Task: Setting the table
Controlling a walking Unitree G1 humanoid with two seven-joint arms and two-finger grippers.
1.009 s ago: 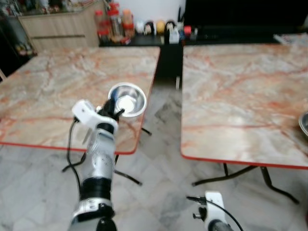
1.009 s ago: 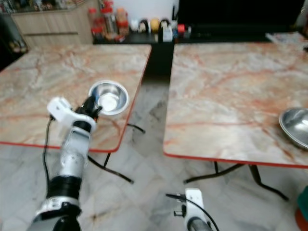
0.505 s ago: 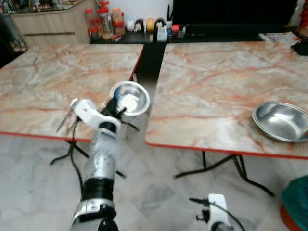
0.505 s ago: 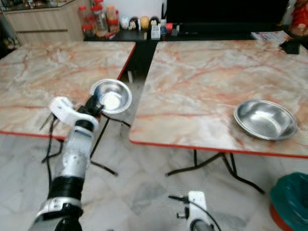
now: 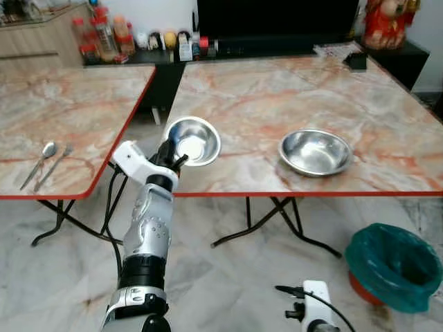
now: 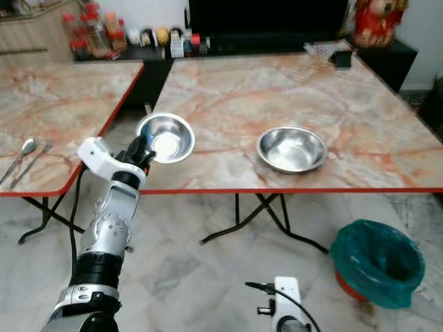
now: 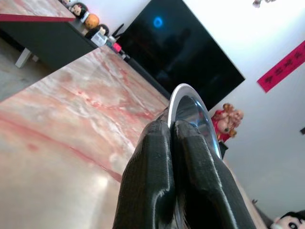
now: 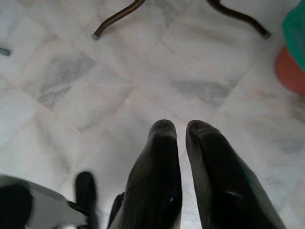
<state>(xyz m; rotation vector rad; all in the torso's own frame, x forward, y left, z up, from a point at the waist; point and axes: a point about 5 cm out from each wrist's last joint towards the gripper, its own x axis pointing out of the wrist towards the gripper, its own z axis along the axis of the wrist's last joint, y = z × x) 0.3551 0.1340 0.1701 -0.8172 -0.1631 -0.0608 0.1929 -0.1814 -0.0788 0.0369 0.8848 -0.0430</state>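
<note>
Left gripper [image 5: 169, 153], at centre left of the left eye view, raised on its silver arm and clamped on the rim of a small round stainless-steel bowl [image 5: 193, 141]. The small bowl is held in the air, tilted, over the near left corner of the marble-patterned table with red edging [image 5: 277, 90] that spans the middle and right of the frame. In the left wrist view the two black fingers [image 7: 155, 181] lie pressed together with the thin bowl rim [image 7: 188, 107] pinched between them.

A larger round stainless-steel bowl [image 5: 315, 151] rests upright on the same table, right of centre in the left eye view, near the front edge and well apart from the held bowl.

A second marble-patterned table [image 5: 69, 111] occupies the upper left of the frame, separated from the first by a narrow gap. A metal spoon [image 5: 39, 162] and a metal fork [image 5: 52, 166] lie side by side near its front edge, at far left.

A green-lined waste bin [image 5: 392, 266] stands on the pale tiled floor [image 5: 228, 277] at lower right. Bottles and small figurines [image 5: 166, 41] line a dark low cabinet along the top of the frame.

Right gripper [image 8: 183, 138], in the right wrist view, points down at the floor tiles, its fingers nearly together with a slim gap between them and nothing held.
</note>
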